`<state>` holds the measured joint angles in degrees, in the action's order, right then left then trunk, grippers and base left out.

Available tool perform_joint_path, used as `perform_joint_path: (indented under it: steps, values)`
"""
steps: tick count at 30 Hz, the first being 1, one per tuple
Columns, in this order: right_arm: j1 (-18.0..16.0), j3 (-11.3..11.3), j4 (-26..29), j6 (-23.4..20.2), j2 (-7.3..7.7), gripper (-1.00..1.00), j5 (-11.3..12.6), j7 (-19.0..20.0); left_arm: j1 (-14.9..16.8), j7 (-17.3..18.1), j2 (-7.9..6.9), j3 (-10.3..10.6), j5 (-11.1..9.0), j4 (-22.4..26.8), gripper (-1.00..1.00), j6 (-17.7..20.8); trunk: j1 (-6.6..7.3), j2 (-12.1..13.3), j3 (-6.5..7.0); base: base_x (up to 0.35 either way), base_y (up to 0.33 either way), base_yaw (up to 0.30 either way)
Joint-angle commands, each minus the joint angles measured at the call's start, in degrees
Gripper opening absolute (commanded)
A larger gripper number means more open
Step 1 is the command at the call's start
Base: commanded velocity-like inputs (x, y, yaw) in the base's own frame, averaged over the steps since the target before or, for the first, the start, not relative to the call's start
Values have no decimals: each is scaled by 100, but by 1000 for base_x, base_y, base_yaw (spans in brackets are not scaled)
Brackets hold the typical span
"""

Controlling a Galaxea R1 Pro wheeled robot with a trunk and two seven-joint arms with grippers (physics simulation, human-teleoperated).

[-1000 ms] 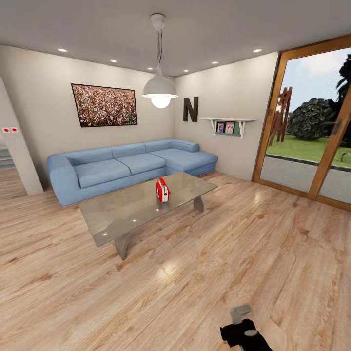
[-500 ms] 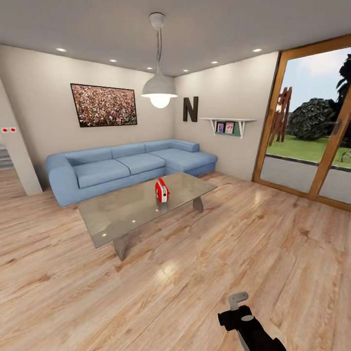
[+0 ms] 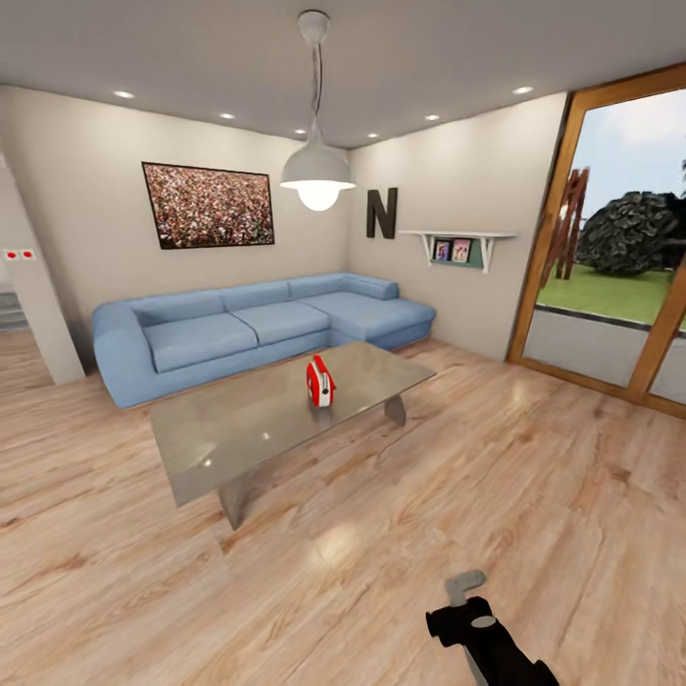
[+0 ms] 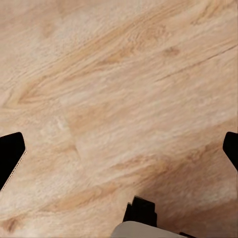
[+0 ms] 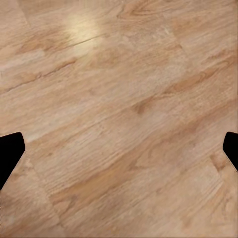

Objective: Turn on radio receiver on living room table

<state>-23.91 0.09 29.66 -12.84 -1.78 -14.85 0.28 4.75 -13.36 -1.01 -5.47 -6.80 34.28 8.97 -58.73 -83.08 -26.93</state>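
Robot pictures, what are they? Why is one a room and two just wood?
A robot on wheels with two arms took them. The big picture comes from a camera on its head: a living room with a blue sofa, a lamp and a low grey table. On the table stands a small red and white radio, which the robot should switch on. The other two come from cameras on its wrists, looking down at the wooden floor. The dark tips at their edges are fingers, spread apart, holding nothing.

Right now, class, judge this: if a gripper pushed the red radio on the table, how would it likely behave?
The radio receiver stands upright on a narrow edge, so a high push would probably tip it. The table top looks glossy, so a low push might slide it. It looks small, probably light.
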Motion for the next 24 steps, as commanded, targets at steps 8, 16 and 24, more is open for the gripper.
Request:
perform_joint_path:
  steps: [8,16,24]
  values:
    - [0,0,-12,1,-7,100,0,-1,0,-17,-22,-39,-6,-120,100,-129,0,0,0,328,-1,284]
    - [0,0,-12,1,-7,100,1,-1,0,-25,-30,-34,-6,-132,100,-140,0,0,0,328,-19,291]
    - [0,0,-12,15,-7,100,8,-1,0,-85,-25,-41,-6,-134,100,-141,0,0,0,298,-180,281]
